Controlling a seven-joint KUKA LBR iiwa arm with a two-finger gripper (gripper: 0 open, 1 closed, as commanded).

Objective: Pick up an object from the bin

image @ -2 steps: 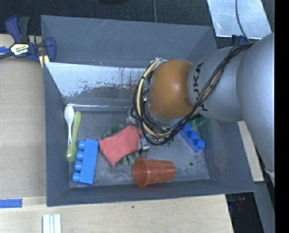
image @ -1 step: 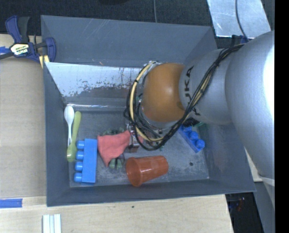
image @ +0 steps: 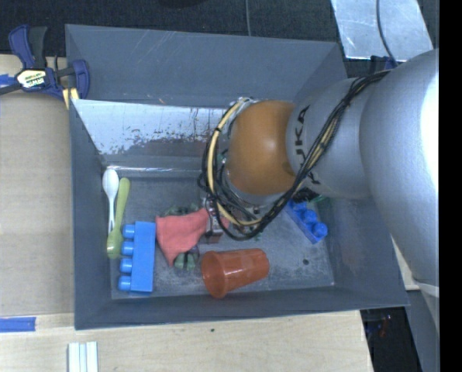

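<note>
- The jaws sit low near the middle of the bin (image: 215,76), tucked under the orange wrist cover (image: 258,149). Only a dark bit of mechanism shows below that cover, so I cannot tell whether they are apart or together
- A loop of yellow and black cables (image: 214,157) runs round the left side of the cover and hangs down beside the dark mechanism
- A crumpled pink cloth (image: 178,232) lies on the bin floor just left of the mechanism. Its right edge reaches up against that dark part, and it is the thing nearest the jaws
- A small dark green thing (image: 186,260) pokes out from under the cloth's lower edge; what kind of thing it is cannot be made out
- A red-orange plastic cup (image: 235,271) lies on its side just below the wrist and to the right of the cloth, close to the front wall
- A small blue studded block (image: 310,223) lies tilted on the floor to the right of the wrist, partly hidden behind the arm and cables
- A large blue studded brick (image: 140,256) lies flat to the left of the cloth, its long side running front to back, with a row of studs on its left edge
- A white spoon (image: 111,186) and a yellow-green spoon (image: 118,222) lie side by side just left of the brick and above it, along the left wall, the white bowl end toward the back
- The silver arm (image: 386,130) comes in from the right and covers the bin's right rear corner
</note>
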